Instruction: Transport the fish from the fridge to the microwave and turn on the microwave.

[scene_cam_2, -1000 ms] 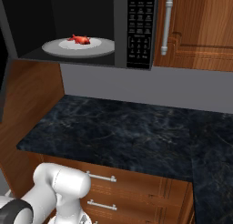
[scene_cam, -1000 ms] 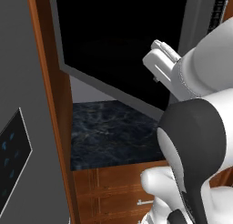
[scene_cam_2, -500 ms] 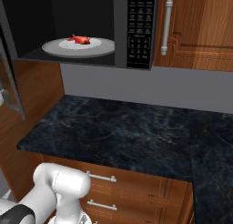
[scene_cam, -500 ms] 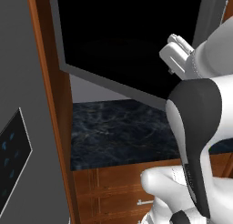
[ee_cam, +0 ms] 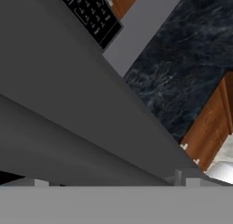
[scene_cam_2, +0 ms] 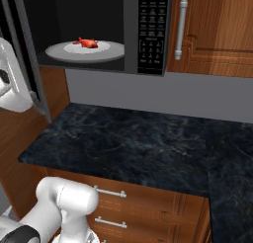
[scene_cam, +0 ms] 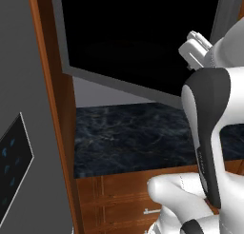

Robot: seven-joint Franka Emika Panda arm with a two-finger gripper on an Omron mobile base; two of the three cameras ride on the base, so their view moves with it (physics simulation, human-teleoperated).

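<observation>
The red-orange fish (scene_cam_2: 86,42) lies on the round grey turntable (scene_cam_2: 59,52) inside the open microwave (scene_cam_2: 131,34), left of its black keypad (scene_cam_2: 150,37). The microwave's dark door (scene_cam: 143,38) stands partly open, with its grey edge (scene_cam_2: 30,64) at the left of the right base view. My gripper (ee_cam: 111,181) is open, its fingertips (ee_cam: 185,178) wide apart and close against the door's grey outer face (ee_cam: 59,104). My white hand (scene_cam: 196,50) sits in front of the door (scene_cam_2: 12,81). The dark-grey fridge (scene_cam: 28,109) fills the left of the left base view.
A dark marble counter (scene_cam_2: 128,143) runs under the microwave, with wooden drawers (scene_cam_2: 148,210) below. A wooden wall cabinet with a bar handle (scene_cam_2: 182,27) hangs right of the microwave. A wooden post (scene_cam: 55,109) separates the fridge from the counter.
My hand has swung across in front of the microwave door and come into the right base view. The door has turned a little toward the cavity. The fish has stayed put.
</observation>
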